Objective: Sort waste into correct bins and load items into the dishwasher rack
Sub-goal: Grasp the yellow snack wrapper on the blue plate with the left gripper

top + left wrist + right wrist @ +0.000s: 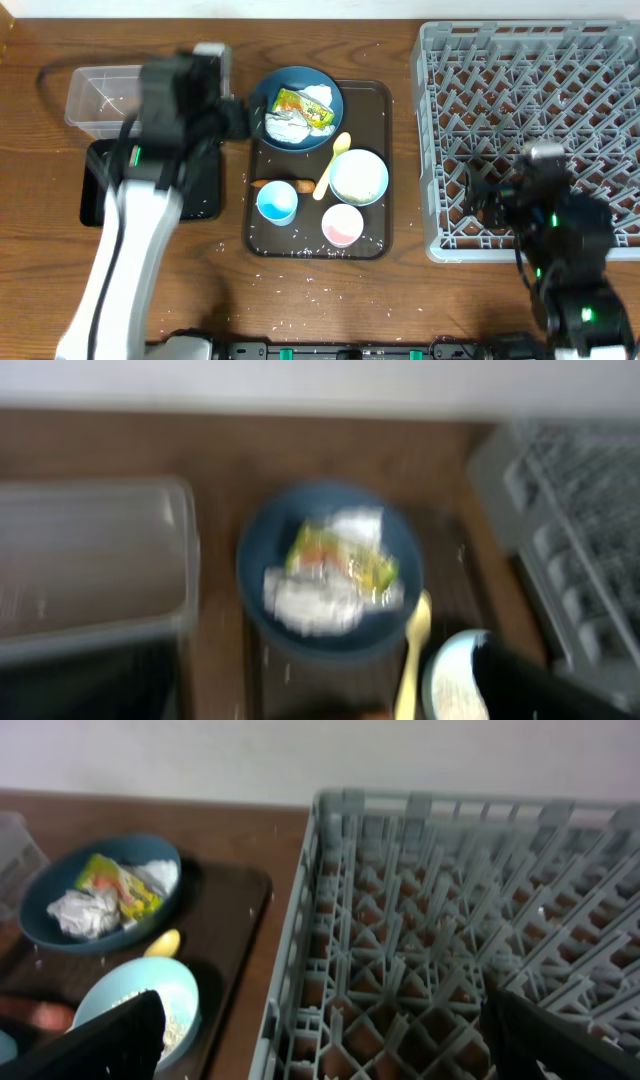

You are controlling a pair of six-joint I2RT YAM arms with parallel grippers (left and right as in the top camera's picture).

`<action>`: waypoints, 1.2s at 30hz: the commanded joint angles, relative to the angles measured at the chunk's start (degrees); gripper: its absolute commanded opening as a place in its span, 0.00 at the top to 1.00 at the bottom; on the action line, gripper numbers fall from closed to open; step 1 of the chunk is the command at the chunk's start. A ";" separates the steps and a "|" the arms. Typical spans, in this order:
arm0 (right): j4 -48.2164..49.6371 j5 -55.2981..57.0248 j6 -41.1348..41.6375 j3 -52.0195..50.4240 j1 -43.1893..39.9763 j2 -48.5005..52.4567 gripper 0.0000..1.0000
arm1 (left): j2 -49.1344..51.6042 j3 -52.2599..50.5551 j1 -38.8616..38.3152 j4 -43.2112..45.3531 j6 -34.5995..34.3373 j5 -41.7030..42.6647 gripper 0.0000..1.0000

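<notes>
**Left claw** [240, 118]: jaws wide, nothing between them. It hangs just left of the dish [336, 100], between dish and tub [100, 95]. That likely suits lifting waste and carrying it left to the bins. The wrist view is blurred.

**Right claw** [335, 1050]: fingers [110, 1040] spread fully and holding nothing, over the near-left part of the rack [520, 60]. It seems parked clear of the left arm's work.

**Dish**: dark blue, at the far end of the brown tray [378, 105]. It holds the yellow-green wrapper [293, 102] and crumpled napkins [285, 128].

**Brown tray**, centre of the table [420, 300], also carries:
- a bowl [358, 177], near-right of the dish, with what look like rice grains inside
- a spoon [333, 160], lying between dish and bowl with its scoop end far
- a carrot [282, 184], lying loose just beyond the blue cup
- a blue cup [277, 202], upright at near left, contents unclear
- a pink cup [342, 224], upright at near right, contents unclear

**Tub**: clear, far left, with nothing certain inside.

**Black tray** [98, 195]: just nearer than the tub and largely under the left arm, so its contents cannot be told.

**Rack**: grey, at right, with no items seen among its pegs. Dishes are probably meant to cross rightward into it.

**Rice** [310, 278]: loose specks on the table nearer than the brown tray.

Sorting looks not yet begun.
</notes>
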 commanded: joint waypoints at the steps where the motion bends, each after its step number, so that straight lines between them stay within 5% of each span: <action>1: -3.87 -0.66 -0.92 6.34 -0.37 5.99 0.01 | 12.28 15.82 -3.63 -6.38 -1.11 -5.77 0.04; 5: -7.28 -0.74 -0.90 10.45 -0.37 12.20 0.01 | 22.82 25.40 -6.86 -8.59 -1.33 0.83 0.03; 11: -8.44 -0.74 -0.90 10.60 -0.37 15.13 0.01 | 31.26 25.49 -9.75 -4.96 -1.60 3.58 0.04; 18: -8.96 -0.72 -0.90 10.60 -0.37 15.17 0.01 | 41.07 25.49 -9.90 -2.69 -35.06 -11.13 0.03; 22: -9.97 -0.72 -0.90 10.60 -0.37 15.17 0.01 | 44.87 25.49 -10.12 -1.60 -43.15 -15.13 0.03; 36: -11.06 -0.74 -0.90 10.58 -0.37 15.17 0.01 | 54.60 25.49 -10.34 6.82 -46.42 -15.93 0.05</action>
